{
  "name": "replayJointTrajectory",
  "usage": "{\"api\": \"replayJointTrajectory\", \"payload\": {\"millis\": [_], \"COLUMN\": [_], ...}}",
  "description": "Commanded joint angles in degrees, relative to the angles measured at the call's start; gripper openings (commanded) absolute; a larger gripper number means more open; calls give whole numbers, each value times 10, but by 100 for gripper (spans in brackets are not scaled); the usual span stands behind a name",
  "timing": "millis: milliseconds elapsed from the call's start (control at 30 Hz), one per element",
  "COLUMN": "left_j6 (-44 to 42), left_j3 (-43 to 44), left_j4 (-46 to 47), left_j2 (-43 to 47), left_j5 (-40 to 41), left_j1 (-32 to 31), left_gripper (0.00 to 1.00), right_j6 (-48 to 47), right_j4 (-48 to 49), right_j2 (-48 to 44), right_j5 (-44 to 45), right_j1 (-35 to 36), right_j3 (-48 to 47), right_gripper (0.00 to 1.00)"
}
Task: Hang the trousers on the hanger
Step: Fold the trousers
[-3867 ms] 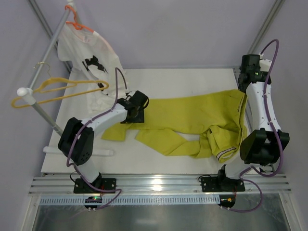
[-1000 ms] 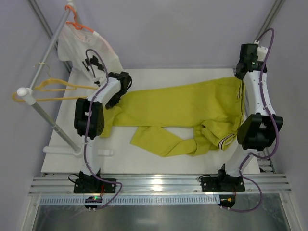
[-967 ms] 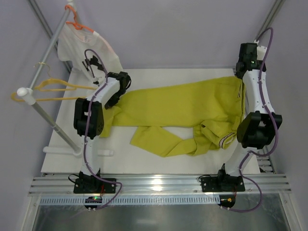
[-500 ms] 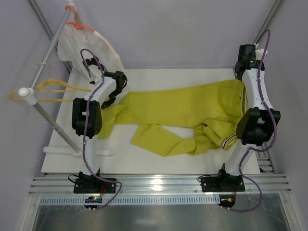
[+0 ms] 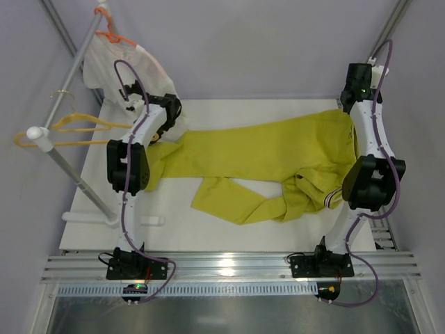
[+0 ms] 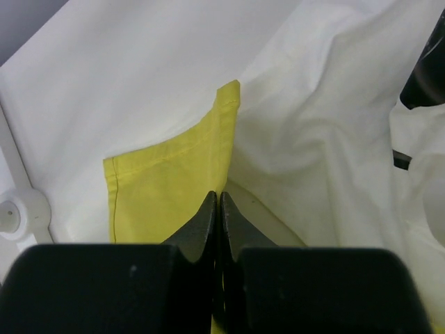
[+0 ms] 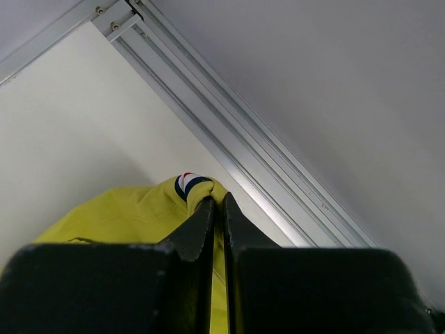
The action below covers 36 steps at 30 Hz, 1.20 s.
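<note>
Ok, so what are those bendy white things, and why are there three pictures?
Those are two robot arms, bolted at the near edge of a white table. The big picture is taken from above and behind them. The other two come from little cameras on the wrists, so you see each arm's own black claw up close. Yellow-green trousers lie on the table. The left claw is shut on a corner of the cloth, beside a white T-shirt hanging from a rail. The right claw is shut on a striped edge at the other end. A bare yellow hanger hangs on the rail too.
</note>
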<state>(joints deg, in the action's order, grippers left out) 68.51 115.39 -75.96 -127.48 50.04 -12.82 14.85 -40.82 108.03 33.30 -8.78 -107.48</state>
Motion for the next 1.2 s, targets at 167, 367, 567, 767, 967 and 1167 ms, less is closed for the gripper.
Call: {"api": "replayJointTrajectory", "payload": {"millis": [167, 367, 567, 767, 967, 1167], "left_j6": [51, 80, 75, 71, 67, 67], "left_j3": [19, 26, 7, -86, -179, -173], "left_j4": [-75, -94, -85, -56, -25, -43], "left_j2": [-27, -37, -15, 32, 84, 104], "left_j5": [71, 71, 36, 17, 7, 16], "left_j1": [26, 55, 61, 42, 28, 19], "left_gripper": [1, 7, 59, 69, 73, 78], "right_j6": [3, 1, 4, 12, 67, 149], "right_j4": [110, 119, 100, 97, -1, -12], "right_j2": [25, 54, 54, 0, -31, -102], "right_j5": [27, -32, -120, -220, -271, -360], "right_j1": [-11, -11, -11, -2, 5, 5], "right_j3": [-23, -37, -27, 25, 30, 166], "right_gripper": [4, 4, 36, 45, 46, 50]}}
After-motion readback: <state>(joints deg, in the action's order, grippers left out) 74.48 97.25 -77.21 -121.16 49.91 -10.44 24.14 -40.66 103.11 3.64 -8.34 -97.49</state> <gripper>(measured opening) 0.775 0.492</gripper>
